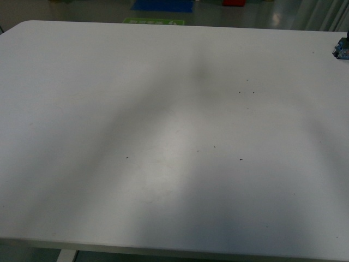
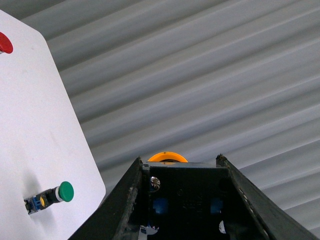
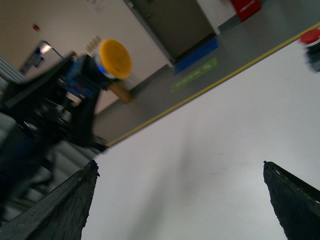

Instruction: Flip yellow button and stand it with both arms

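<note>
your left pincer [image 2: 179, 165] is clamped on the yellow button [image 2: 167, 156]: its two black fingers [image 2: 125, 200] squeeze the sides of the black block, and the round yellow cap pokes out just past the finger tips, up in the air beside the white table [image 2: 30, 125]. your right pincer [image 3: 180, 163] is wide apart and holds nothing, with the held button apart from it across the table. in the front view a small blue and black block [image 1: 342, 48] sits at about 2 o'clock on the table, and in the left wrist view a green button [image 2: 52, 196] lies on its side near a table corner.
</note>
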You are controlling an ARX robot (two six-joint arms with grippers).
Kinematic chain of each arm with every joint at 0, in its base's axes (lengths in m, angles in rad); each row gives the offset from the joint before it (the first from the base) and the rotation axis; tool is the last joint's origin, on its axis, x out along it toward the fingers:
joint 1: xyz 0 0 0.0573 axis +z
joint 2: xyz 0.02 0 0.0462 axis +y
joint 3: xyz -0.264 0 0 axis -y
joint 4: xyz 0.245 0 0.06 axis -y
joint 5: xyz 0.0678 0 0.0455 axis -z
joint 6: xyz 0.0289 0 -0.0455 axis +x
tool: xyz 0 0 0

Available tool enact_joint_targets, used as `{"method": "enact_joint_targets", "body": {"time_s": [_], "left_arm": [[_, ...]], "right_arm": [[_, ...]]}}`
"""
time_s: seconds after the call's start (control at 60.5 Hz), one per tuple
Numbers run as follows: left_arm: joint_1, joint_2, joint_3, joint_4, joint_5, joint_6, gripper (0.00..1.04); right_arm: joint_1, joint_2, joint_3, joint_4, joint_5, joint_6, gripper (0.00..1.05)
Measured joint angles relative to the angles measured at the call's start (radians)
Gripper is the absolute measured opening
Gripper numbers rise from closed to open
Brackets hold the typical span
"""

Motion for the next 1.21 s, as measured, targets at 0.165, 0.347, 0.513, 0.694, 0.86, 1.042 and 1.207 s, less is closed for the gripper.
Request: {"method": "enact_joint_targets", "body": {"time_s": [0.165,0.347,0.513,0.694,0.86,1.042,1.207], "left_arm": [[0.002,0.0,0.0,0.0,-0.001,0.0,0.36],[0.002,0.0,-0.001,0.0,0.0,0.0,0.36],[0.002,0.0,-0.001,0.0,0.0,0.0,0.36],[0.002,0.0,-0.001,0.0,0.0,0.0,0.36],[0.002,0.0,-0.001,0.0,0.0,0.0,0.36],[0.002,0.0,-0.001,0.0,0.0,0.0,0.36],[0.002,0.0,-0.001,0.0,0.0,0.0,0.36]], "right_arm": [[0.014,0.235,0.153,0.028,-0.061,0.235,0.97],[0.012,0.324,0.272,0.018,-0.106,0.372,0.97],[0.022,0.398,0.357,-0.002,-0.116,0.414,0.97],[0.022,0.478,0.441,-0.021,-0.145,0.461,0.97],[0.013,0.506,0.47,-0.042,-0.176,0.507,0.97],[-0.01,0.51,0.476,-0.052,-0.224,0.571,0.97],[-0.032,0.539,0.512,-0.049,-0.237,0.61,0.97]]}}
